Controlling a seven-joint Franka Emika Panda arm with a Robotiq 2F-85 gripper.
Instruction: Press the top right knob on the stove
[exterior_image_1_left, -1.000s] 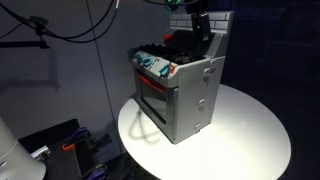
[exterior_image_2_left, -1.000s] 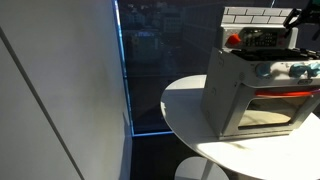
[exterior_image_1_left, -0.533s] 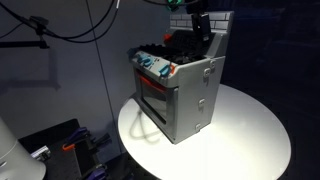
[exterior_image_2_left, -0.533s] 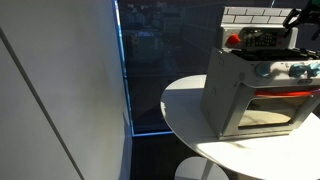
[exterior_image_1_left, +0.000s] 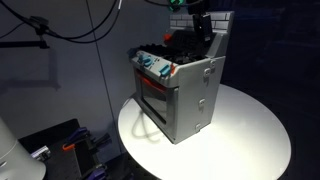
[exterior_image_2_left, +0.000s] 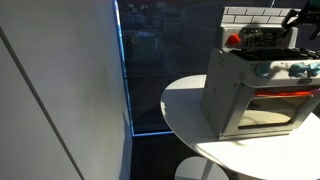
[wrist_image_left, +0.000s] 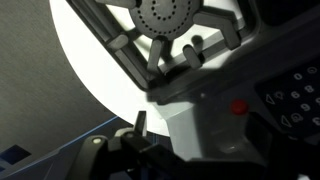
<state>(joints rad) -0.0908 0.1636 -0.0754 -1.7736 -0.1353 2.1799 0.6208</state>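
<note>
The claw (exterior_image_1_left: 201, 27) hangs over the back of the stove (exterior_image_1_left: 198, 95) on the white worktop (exterior_image_1_left: 255, 132); its fingers are apart

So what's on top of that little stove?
Black burner grates on the stove, a brick-patterned back wall behind them. The gripper hangs over the rear, hiding part of the cooktop there.

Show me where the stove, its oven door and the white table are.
stove (exterior_image_1_left: 200, 95): in an exterior view, on its grey side wall.
oven door (exterior_image_1_left: 152, 99): in an exterior view, on its window.
white table (exterior_image_1_left: 250, 135): in an exterior view, on its bare top.
</note>
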